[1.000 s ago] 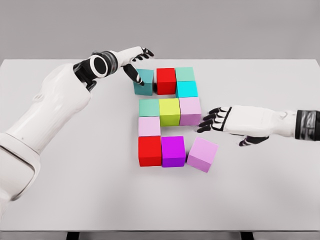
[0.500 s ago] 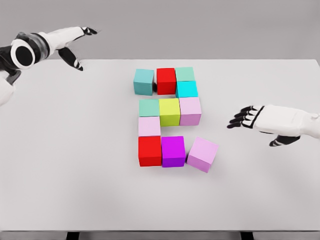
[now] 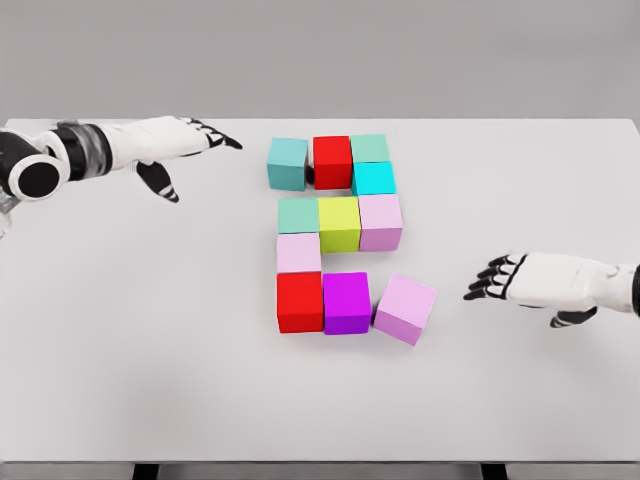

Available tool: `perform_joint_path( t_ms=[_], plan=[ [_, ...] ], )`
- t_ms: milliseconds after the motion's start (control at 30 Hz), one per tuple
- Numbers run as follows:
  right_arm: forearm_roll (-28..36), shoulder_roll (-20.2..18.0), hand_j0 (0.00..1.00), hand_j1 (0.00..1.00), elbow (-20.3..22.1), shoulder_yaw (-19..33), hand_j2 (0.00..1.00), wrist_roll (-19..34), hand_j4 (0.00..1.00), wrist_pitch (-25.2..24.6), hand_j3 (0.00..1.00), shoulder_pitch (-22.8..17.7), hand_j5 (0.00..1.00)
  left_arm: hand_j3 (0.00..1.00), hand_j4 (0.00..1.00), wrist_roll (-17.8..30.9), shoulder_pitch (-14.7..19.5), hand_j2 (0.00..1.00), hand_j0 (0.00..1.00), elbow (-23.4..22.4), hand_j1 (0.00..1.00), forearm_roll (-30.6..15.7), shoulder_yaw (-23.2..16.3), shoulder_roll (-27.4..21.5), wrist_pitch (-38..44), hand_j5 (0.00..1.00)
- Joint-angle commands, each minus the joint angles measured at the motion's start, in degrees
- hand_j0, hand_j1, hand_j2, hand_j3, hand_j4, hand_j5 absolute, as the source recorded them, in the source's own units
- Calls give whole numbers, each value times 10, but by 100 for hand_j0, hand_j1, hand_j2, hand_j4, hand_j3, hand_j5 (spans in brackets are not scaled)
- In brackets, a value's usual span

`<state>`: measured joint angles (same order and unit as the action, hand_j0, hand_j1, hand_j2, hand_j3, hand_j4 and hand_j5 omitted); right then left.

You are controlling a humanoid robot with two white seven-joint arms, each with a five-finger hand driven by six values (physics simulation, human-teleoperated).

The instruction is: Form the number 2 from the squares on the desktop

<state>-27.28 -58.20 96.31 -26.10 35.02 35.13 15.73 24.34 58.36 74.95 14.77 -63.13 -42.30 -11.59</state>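
Fingers (image 3: 486, 280) of right hand (image 3: 535, 280) spread, holding nothing; left hand (image 3: 170, 140) loose too. Blocks nearly shaped like a 2 on table (image 3: 150, 350). Next: nudge crooked pink block (image 3: 405, 309) straight against purple block (image 3: 346, 302).

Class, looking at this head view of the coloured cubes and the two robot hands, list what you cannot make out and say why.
1. Right arm beyond the right hand: cut off by the picture's right edge.
2. Left arm behind the left hand: cut off by the left edge.
3. Far faces of the cubes, e.g. the red cube: turned away from the camera.
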Motion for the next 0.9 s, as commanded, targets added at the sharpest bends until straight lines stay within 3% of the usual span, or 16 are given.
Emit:
perform_joint_path(
  t_ms=[0, 300, 867],
  plan=[
    [-5, 0, 100, 100, 0, -17, 100, 0, 100, -1, 100, 0, 100, 100, 100, -1, 0, 100, 100, -51, 100, 3, -2, 39, -8, 100],
    [-8, 11, 100, 100, 2, -28, 100, 0, 100, -1, 100, 6, 100, 100, 100, -5, -10, 100, 100, -64, 100, 21, -31, 47, -48, 100],
    [-16, 31, 100, 100, 12, -40, 100, 0, 100, -1, 100, 25, 100, 100, 100, -5, -12, 100, 100, -69, 100, 45, -31, 64, -54, 100]
  ],
)
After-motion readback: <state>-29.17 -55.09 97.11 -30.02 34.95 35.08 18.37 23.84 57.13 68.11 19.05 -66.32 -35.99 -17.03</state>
